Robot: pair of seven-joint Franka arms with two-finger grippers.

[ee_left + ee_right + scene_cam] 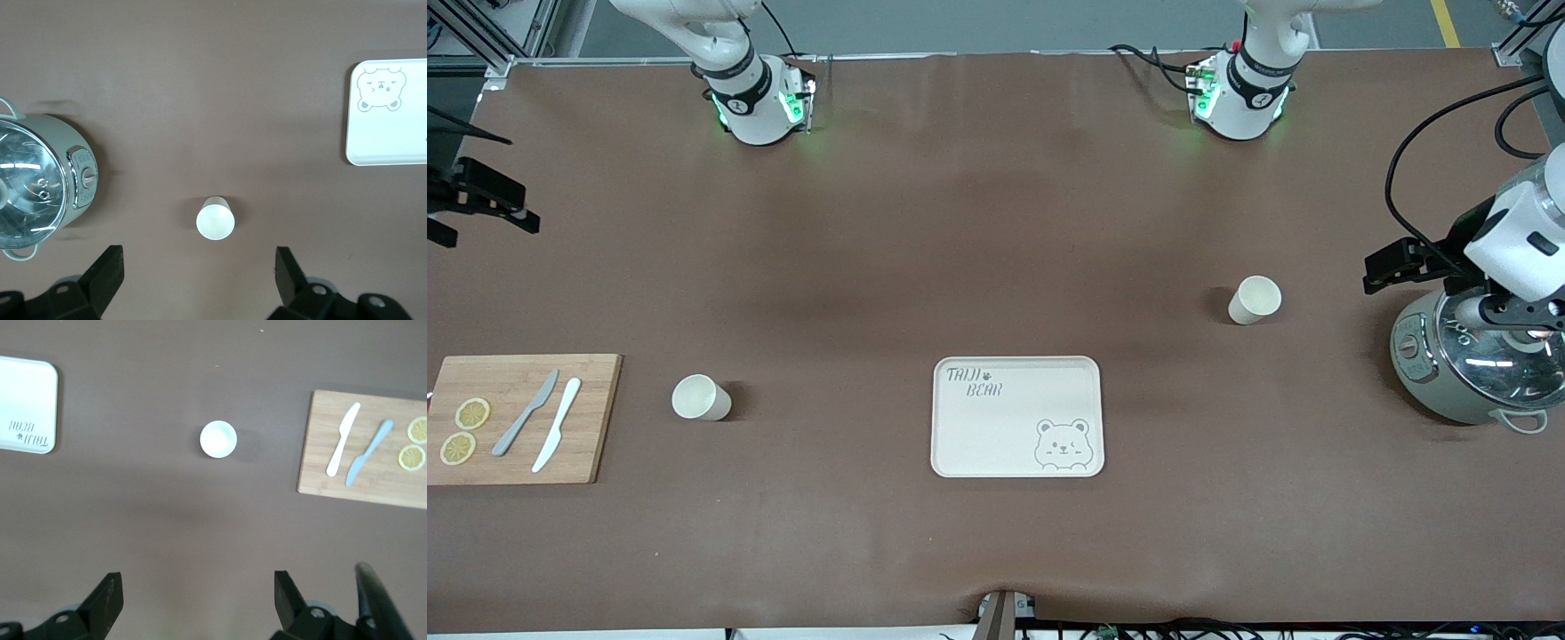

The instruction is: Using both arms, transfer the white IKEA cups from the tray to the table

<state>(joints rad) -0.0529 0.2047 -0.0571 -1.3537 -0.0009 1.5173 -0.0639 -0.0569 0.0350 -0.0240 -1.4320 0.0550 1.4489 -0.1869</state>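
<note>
Two white IKEA cups stand upright on the brown table. One cup (701, 397) (218, 439) is toward the right arm's end, between the cutting board and the bear tray. The other cup (1255, 300) (215, 218) is toward the left arm's end, beside the cooker and farther from the front camera. My left gripper (1392, 267) (198, 270) hangs high over the table by the cooker, open and empty, its fingers (107, 273) wide apart. At the table's right-arm end my right gripper (489, 200) (197, 597) is raised, open too, holding nothing.
A cream bear-printed tray (1005, 436) (390, 143) (27, 403) lies mid-table near the front camera. A wooden cutting board (591, 418) (373, 480) carries two knives and lemon slices. A grey-green cooker (1449, 391) (77, 143) with a glass lid stands at the left arm's end.
</note>
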